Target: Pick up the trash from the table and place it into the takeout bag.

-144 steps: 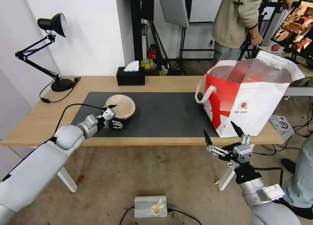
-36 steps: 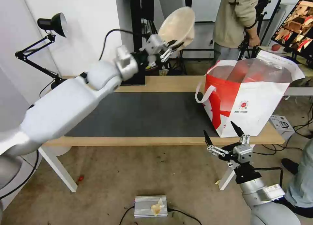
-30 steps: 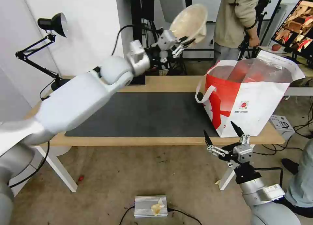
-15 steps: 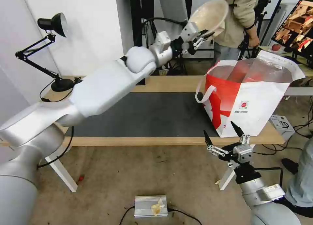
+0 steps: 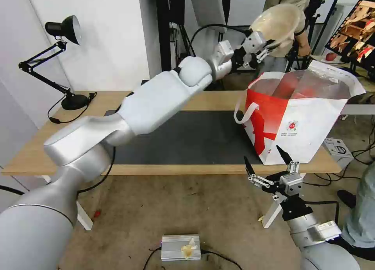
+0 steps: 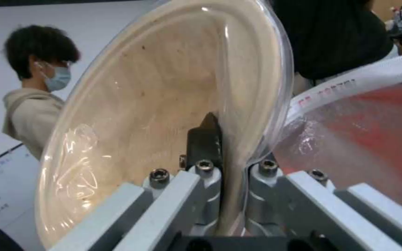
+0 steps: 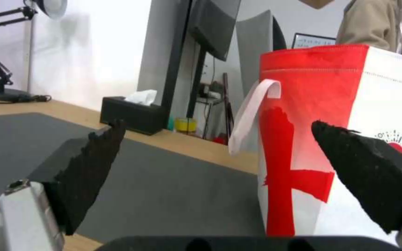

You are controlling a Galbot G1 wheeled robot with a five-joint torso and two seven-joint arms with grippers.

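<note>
Black-tipped, the right gripper [image 5: 268, 164] hangs spread open near the table [image 5: 195, 100] edge, just in front of the takeout bag [image 5: 299, 117]. Beyond, above the bag's far-left rim, the left gripper [image 5: 262, 48] pinches the tilted beige bowl [image 5: 278, 23].

Studio corner with white walls

A black desk lamp [image 5: 62, 27] stands by the white wall [image 5: 109, 39]; a silver box [image 5: 180, 247] lies on the worn concrete floor [image 5: 175, 207].

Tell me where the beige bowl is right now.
In the head view, the shallow beige bowl is in the air, gripped at its rim by the left gripper, above the takeout bag's far-left corner.
</note>
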